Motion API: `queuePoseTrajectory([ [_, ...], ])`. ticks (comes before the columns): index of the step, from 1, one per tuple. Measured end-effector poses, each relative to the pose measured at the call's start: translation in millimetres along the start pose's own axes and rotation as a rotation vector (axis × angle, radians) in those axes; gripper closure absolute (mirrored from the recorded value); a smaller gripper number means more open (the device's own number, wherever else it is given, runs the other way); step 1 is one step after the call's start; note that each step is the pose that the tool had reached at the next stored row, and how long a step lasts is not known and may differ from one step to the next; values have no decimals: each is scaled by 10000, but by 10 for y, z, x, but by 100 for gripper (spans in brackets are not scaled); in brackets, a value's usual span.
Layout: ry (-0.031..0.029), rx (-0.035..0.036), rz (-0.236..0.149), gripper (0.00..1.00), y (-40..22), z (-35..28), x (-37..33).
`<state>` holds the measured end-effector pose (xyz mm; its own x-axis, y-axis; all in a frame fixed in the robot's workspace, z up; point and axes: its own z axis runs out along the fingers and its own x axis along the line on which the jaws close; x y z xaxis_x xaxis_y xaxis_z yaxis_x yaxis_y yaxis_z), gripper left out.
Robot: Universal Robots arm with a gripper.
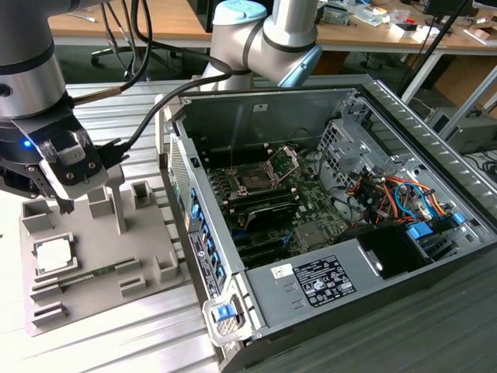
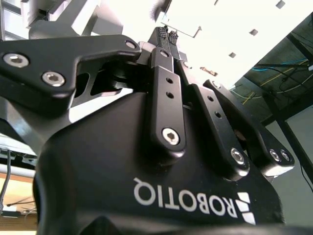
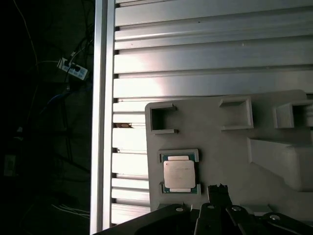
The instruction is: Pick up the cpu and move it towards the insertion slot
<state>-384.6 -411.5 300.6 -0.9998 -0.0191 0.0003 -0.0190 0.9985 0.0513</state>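
Gripper (image 1: 66,203) hovers above the fixture plate (image 1: 97,260), jaws pressed together, holding nothing.
At the exterior view's left, the cpu (image 1: 53,255), a silvery square with a thin darker rim, lies flat in its nest by the plate's near edge, open air above, the fingertips just beyond it. Farther right, inside the open computer case (image 1: 311,291), sits the insertion slot (image 1: 255,180).

Silvery-grey arm (image 1: 289,27) with pale blue joint caps, black cables (image 1: 149,118) hanging off it, a blue light (image 1: 29,143) just above the gripper (image 2: 166,32), which is matt black, its linked fingers (image 2: 168,98) pinned by silver hex screws (image 2: 169,136), white lettering across its body
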Motion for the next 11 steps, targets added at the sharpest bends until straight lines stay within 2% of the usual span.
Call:
queuePoseTrajectory([
  [11,0,0,0,89,-15,26,1],
])
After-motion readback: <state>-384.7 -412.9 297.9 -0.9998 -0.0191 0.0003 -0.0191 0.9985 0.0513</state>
